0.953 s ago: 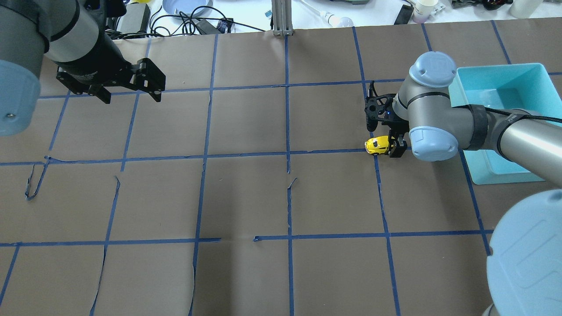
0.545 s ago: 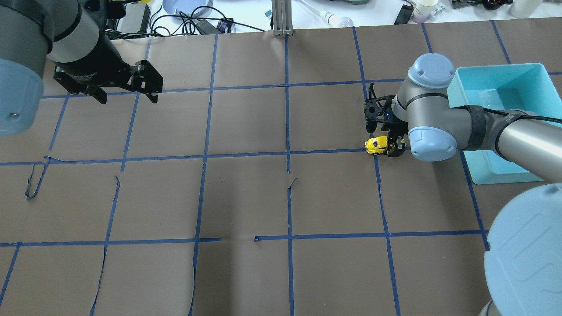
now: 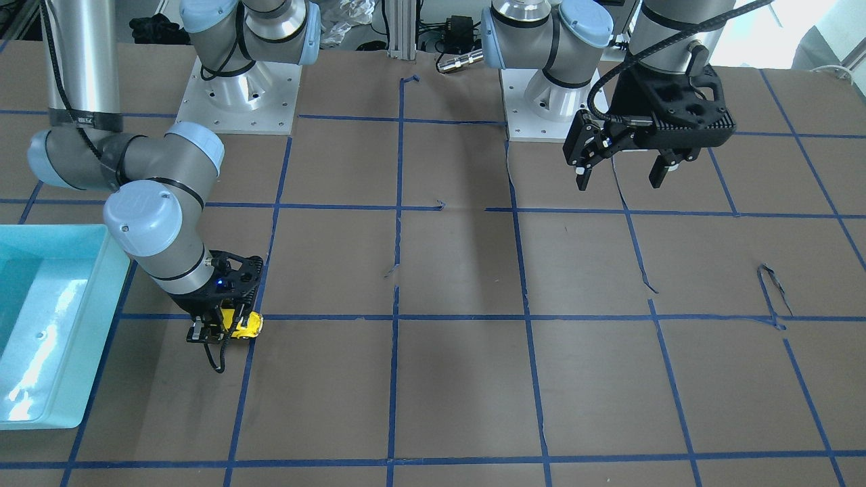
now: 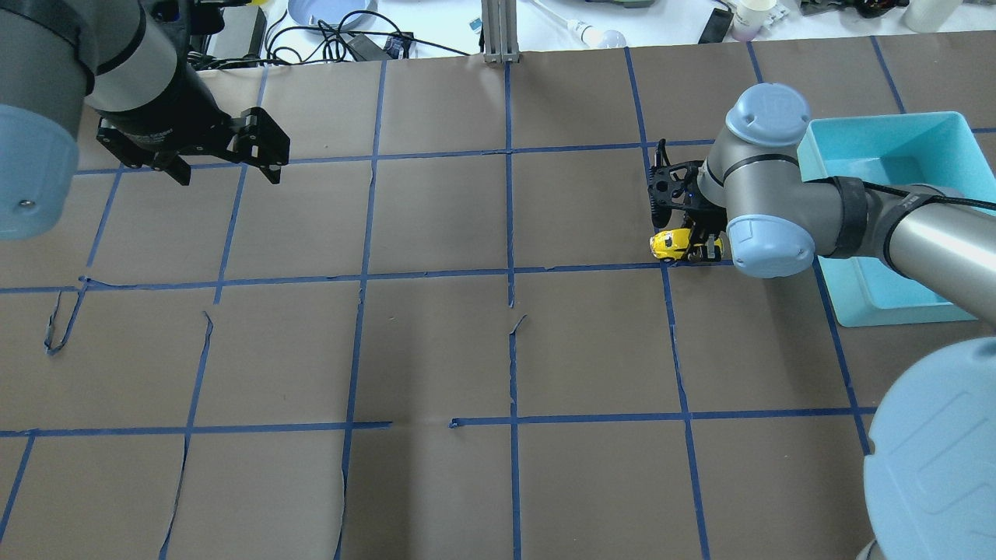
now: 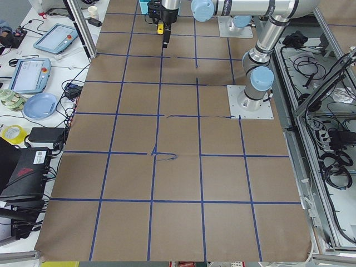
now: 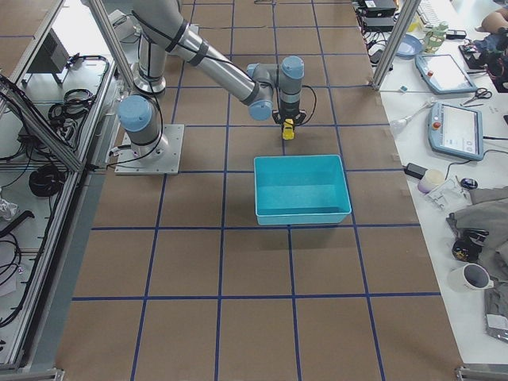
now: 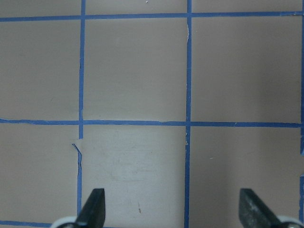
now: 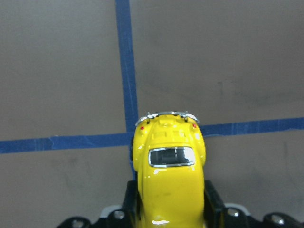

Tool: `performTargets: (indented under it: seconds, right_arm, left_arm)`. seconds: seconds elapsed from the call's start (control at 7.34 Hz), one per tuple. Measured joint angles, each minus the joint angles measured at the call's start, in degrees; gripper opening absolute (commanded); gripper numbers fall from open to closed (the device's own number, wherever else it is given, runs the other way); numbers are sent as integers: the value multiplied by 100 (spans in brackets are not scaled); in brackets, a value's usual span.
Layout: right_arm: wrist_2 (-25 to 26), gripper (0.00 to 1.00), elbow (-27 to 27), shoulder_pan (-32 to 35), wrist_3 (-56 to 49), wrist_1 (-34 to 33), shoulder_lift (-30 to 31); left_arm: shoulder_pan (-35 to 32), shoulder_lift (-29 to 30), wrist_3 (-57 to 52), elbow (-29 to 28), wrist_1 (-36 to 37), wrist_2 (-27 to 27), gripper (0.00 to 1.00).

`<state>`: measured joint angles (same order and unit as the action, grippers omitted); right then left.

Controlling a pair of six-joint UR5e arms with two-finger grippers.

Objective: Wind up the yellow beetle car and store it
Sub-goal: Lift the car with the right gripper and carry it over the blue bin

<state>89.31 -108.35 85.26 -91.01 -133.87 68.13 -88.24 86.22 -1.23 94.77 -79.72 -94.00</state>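
Note:
The yellow beetle car (image 4: 669, 244) is clamped between the fingers of my right gripper (image 4: 695, 249), which is shut on it. It is held low over a crossing of blue tape lines. In the right wrist view the car (image 8: 168, 175) fills the lower middle, with its rear window facing up and the black fingers against both its sides. The front-facing view shows the car (image 3: 246, 326) sticking out of the right gripper (image 3: 222, 329). My left gripper (image 4: 227, 168) hangs open and holds nothing, far away over the table's back left; its fingertips (image 7: 95, 205) frame bare paper.
A teal bin (image 4: 879, 119) stands just right of the right arm, and its rim (image 3: 101, 338) is close to the gripper. Brown paper with a blue tape grid covers the table. Cables, a plate and cups lie beyond the far edge.
My right gripper has closed on the car. The left arm has barely shifted.

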Motion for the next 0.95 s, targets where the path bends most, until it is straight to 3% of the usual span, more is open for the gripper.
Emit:
performTargets:
  seconds: [0.54,0.95]
  right_arm:
    - [159,0,2007,-437,-31,2398,454]
    - [120,0,2441,-1406,-1060,2926,424]
  left_arm:
    - [0,0,0,6,0,-13,100]
    - [0,0,0,6,-4,-14,100]
